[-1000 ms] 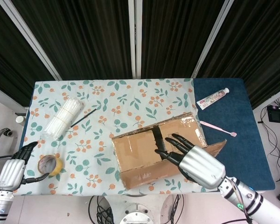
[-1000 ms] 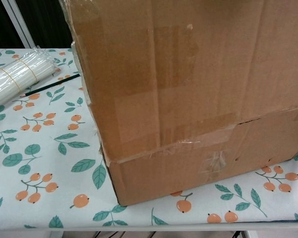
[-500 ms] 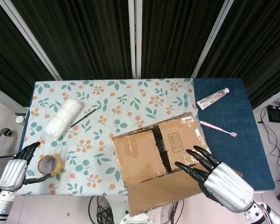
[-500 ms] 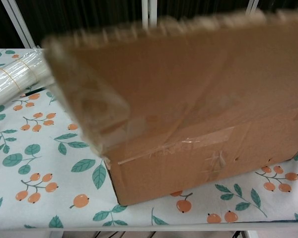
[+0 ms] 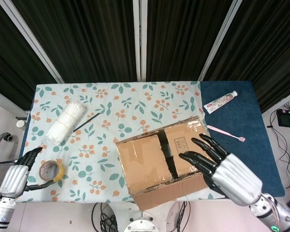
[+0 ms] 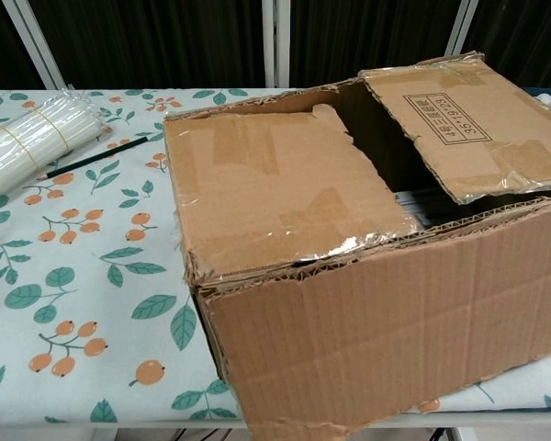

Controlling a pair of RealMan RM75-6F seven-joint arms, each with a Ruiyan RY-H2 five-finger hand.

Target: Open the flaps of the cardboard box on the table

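Brown cardboard box [image 5: 164, 164] near table's front edge — front flap folded down, two inner flaps w/ gap. Silver right hand [image 5: 225, 169] above it, fingers spread, holding nothing. Left hand [image 5: 15, 175] spread beside yellow tape roll [image 5: 52, 170].

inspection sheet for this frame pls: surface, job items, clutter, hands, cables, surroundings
Surface: table, leaf-and-fruit print cloth; blue cover at its right end.
Job's things: cardboard box, near flap folded down over its front; two inner flaps lying roughly flat, dark gap between them.
Clutter: bundle of white sticks, black pen, tape roll, toothpaste tube, pink toothbrush.
Hands: right hand over the box's right side, fingers spread, holding nothing; left hand at the table's left edge by the tape roll, empty.
Cables: some on the floor, right.
Surroundings: dark curtains behind.
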